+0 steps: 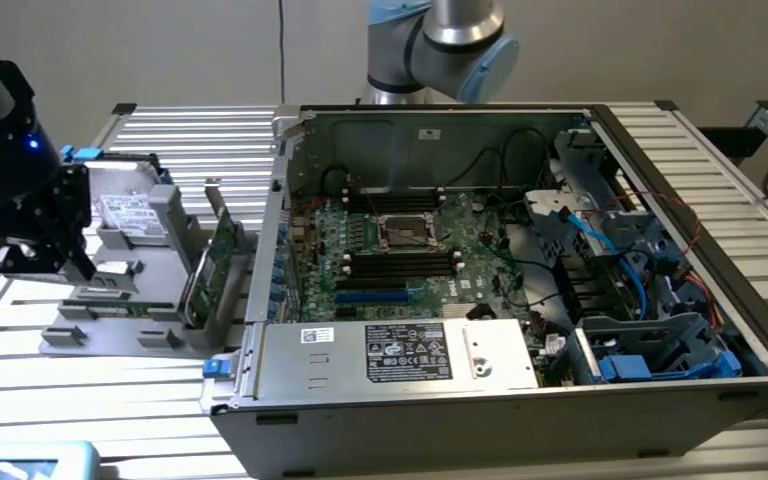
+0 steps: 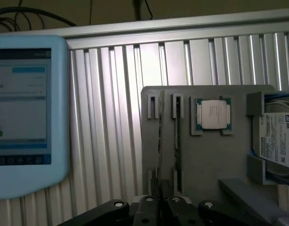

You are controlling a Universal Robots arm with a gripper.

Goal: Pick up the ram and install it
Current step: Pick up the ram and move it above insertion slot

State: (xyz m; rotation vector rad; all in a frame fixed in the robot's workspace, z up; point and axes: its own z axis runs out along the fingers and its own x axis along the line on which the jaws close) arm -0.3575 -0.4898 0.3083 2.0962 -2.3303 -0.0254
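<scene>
The gripper (image 2: 161,207), black metal with bolted linkages, is hanging above a grey plastic holder (image 2: 205,160) on the exterior view's left of the open computer case (image 1: 491,415). Its fingers are sitting drawn close together, with the thin ram held between them. Another ram (image 2: 177,141), a thin dark stick with a green edge, is standing on edge in a narrow slot of the holder. It is lying just beside a broader green expansion card (image 1: 221,255) in the neighbouring slot.

A square processor (image 2: 212,114) with a dull silver lid is resting in a pocket of the holder, its print too small to read. A hard drive (image 2: 278,141) at the holder's far end is showing a white label reading TOSHIBA. A pale-blue tablet (image 2: 22,113) is lying on the ribbed aluminium table (image 1: 157,420), at its near left corner. Inside the grey steel case, a green motherboard (image 1: 411,240) is showing long black slots, and a metal box (image 1: 398,355) at the near wall is carrying a white label that cannot be read.
</scene>
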